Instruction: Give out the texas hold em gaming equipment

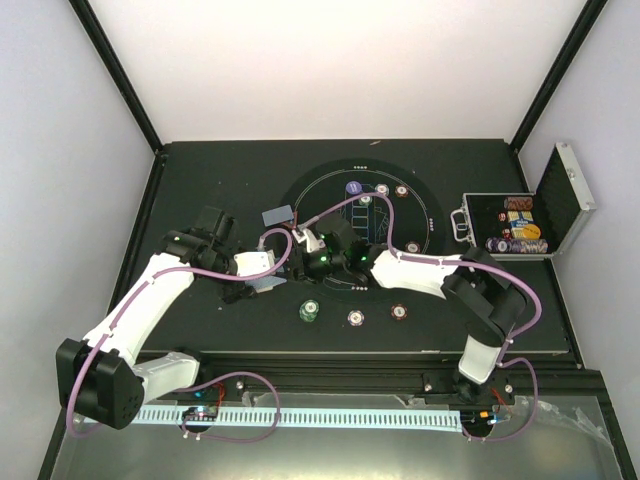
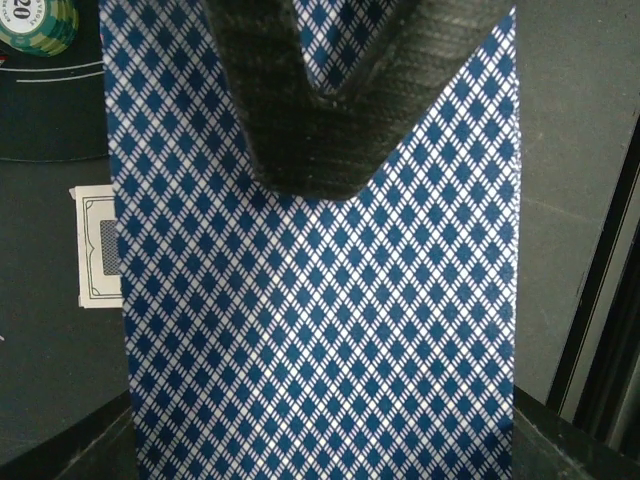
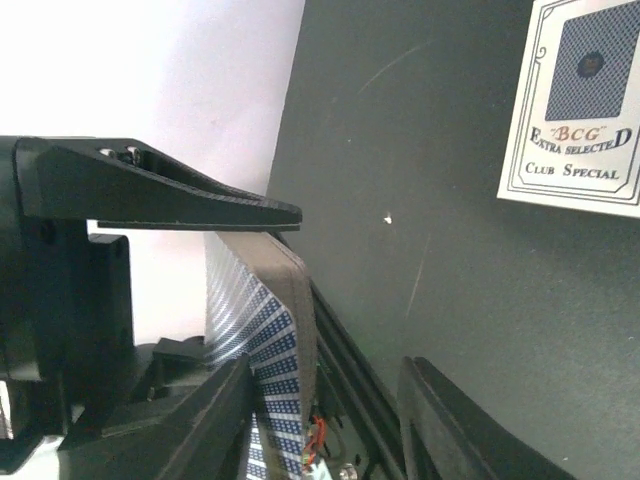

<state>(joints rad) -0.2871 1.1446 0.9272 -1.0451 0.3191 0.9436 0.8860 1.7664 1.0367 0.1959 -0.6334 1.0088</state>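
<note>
My left gripper is shut on a deck of playing cards with blue diamond backs; one black finger lies across the top card. The right gripper is open around the deck's free end. Its left finger touches the cards and the other stands apart. One card lies on the table, lettered in the right wrist view. Green, white and red chips lie in a row at the near rim of the mat. A purple button sits at the far side.
A round black mat with white lines covers the table's middle. More chips lie on it. An open silver case with chips stands at the right. Another small card and a green chip show beside the deck.
</note>
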